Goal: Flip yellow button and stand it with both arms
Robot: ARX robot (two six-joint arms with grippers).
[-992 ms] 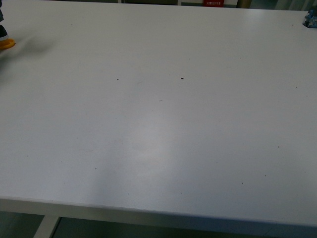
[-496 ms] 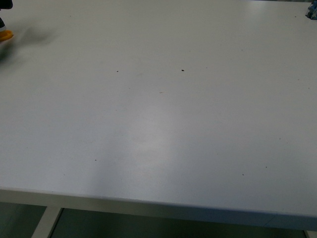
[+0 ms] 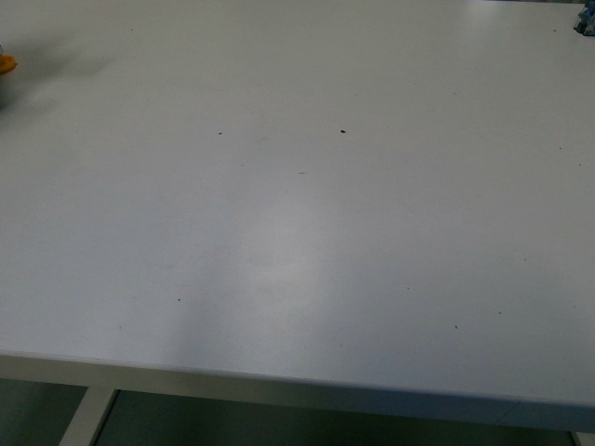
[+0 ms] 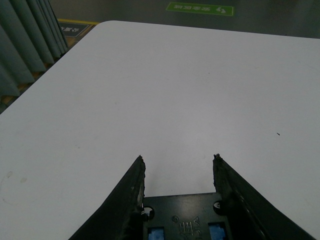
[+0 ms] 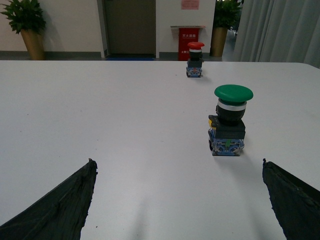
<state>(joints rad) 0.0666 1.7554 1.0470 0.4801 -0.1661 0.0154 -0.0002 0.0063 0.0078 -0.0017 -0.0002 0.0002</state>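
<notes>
Table [image 3: 297, 232] white, yellow button [image 3: 6, 64] far left, left claw [image 4: 178, 157] closed on it, right claw [image 5: 178, 161] spread, empty

- You can see the yellow button [image 3: 6, 64] only as an orange-yellow sliver at the far left edge of the front view, held above the white tabletop [image 3: 297, 232]; its pose can't be told.
- Your left gripper [image 4: 178, 158] has its dark fingers closed on the button's black base above the tabletop.
- Your right gripper [image 5: 177, 162] is spread wide.
</notes>
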